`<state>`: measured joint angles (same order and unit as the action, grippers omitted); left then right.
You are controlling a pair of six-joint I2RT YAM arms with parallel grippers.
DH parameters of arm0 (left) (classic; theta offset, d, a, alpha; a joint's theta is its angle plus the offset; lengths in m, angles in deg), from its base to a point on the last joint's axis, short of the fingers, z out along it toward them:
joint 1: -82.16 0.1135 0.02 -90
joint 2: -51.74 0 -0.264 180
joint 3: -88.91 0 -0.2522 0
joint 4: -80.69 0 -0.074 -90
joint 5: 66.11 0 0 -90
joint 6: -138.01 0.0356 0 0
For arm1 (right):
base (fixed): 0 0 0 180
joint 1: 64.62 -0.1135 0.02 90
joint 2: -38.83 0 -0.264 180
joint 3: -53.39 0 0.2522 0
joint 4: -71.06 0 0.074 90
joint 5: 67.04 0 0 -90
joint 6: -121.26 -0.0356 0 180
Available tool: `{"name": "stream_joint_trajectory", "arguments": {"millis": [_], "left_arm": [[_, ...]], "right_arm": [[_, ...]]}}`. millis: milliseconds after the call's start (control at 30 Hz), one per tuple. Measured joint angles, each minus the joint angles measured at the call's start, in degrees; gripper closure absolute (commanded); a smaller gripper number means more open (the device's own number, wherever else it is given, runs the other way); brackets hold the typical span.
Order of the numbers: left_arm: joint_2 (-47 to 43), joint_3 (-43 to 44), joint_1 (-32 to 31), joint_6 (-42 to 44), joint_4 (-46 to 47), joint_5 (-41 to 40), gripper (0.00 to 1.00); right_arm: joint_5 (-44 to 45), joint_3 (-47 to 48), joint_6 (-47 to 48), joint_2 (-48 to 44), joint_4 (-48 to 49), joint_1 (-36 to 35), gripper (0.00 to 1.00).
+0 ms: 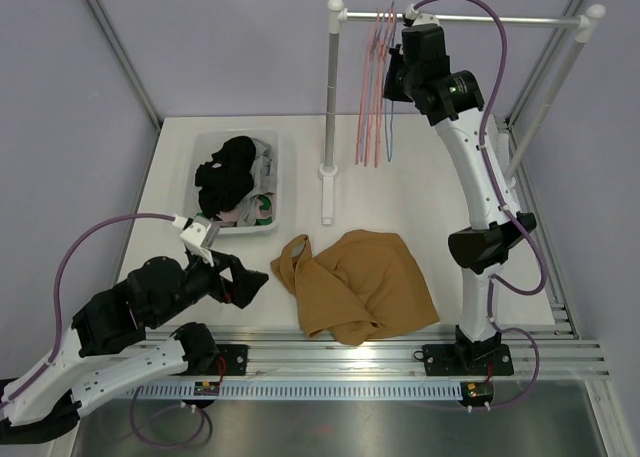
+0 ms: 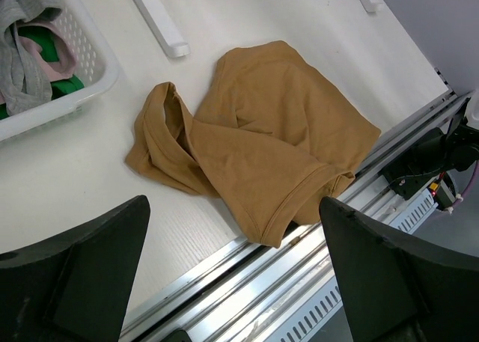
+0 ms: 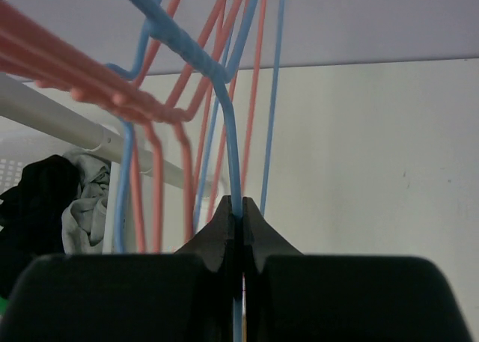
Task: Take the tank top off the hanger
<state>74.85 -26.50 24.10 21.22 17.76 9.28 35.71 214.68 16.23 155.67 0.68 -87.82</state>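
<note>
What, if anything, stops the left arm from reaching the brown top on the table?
Probably nothing, so yes: the left gripper is open over bare table beside the brown top, with nothing between them.

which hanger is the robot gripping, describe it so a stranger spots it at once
Look at the white clothes rail at the far edge of the table; a bunch of thin wire hangers hangs near its left end. Yours is the blue hanger pinched in the shut right gripper, while the hangers next to it are pink.
</note>
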Motion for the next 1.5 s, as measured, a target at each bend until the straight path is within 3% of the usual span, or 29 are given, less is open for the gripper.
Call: {"name": "stream_joint_trajectory", "arguments": {"millis": [300, 367, 433, 467, 567, 633, 700, 733, 767, 933, 1133, 1333, 1500], "left_arm": [[0.5, -0.4, 0.0, 0.0, 0.0, -0.3, 0.01], [1.1, -0.4, 0.0, 0.0, 0.2, -0.4, 0.01], [2.1, -0.4, 0.0, 0.0, 0.7, -0.4, 0.01], [2.7, -0.5, 0.0, 0.0, 1.0, -0.5, 0.01], [5.6, -0.5, 0.0, -0.3, 2.4, -1.1, 0.01], [7.8, -0.5, 0.0, -0.7, 3.2, -1.6, 0.01], [10.9, -0.6, 0.0, -1.6, 4.2, -2.3, 0.01], [12.6, -0.6, 0.0, -2.0, 4.8, -2.6, 0.01], [14.1, -0.6, -0.1, -2.3, 5.4, -2.8, 0.01], [25.9, -0.6, -3.0, -3.7, 10.4, -3.7, 0.01], [42.3, -0.5, -7.0, -3.7, 19.6, 0.1, 0.01], [56.7, -0.2, -8.0, -3.7, 27.1, 4.0, 0.01], [70.1, 5.8, -9.6, -4.4, 26.6, 2.1, 0.01]], "right_arm": [[-0.1, -6.7, -0.3, -2.1, 4.6, -1.2, 0.99], [-0.2, -7.8, -0.1, -3.2, 4.4, -1.2, 0.82], [-0.2, -8.9, 0.2, -4.3, 4.2, -1.2, 0.75], [-0.1, -9.5, 0.5, -5.0, 4.0, -1.2, 0.66], [0.1, -11.8, 1.3, -7.8, 3.4, -1.1, 0.59], [0.2, -13.3, 1.5, -9.9, 3.2, -1.0, 0.42], [0.3, -15.0, 1.8, -12.9, 3.0, -0.9, 0.13], [0.3, -15.8, 2.0, -14.6, 2.7, -0.9, 0.03], [0.4, -16.6, 2.4, -16.4, 2.6, -0.8, 0.00], [0.1, -25.1, 3.3, -28.5, 2.6, -0.7, 0.01], [-4.0, -44.4, 2.7, -47.8, 5.0, -0.7, 0.00], [-15.7, -64.4, 0.5, -63.6, 6.7, -0.7, 0.01], [-23.6, -71.5, -0.7, -70.6, 7.5, -0.7, 0.01]]}}
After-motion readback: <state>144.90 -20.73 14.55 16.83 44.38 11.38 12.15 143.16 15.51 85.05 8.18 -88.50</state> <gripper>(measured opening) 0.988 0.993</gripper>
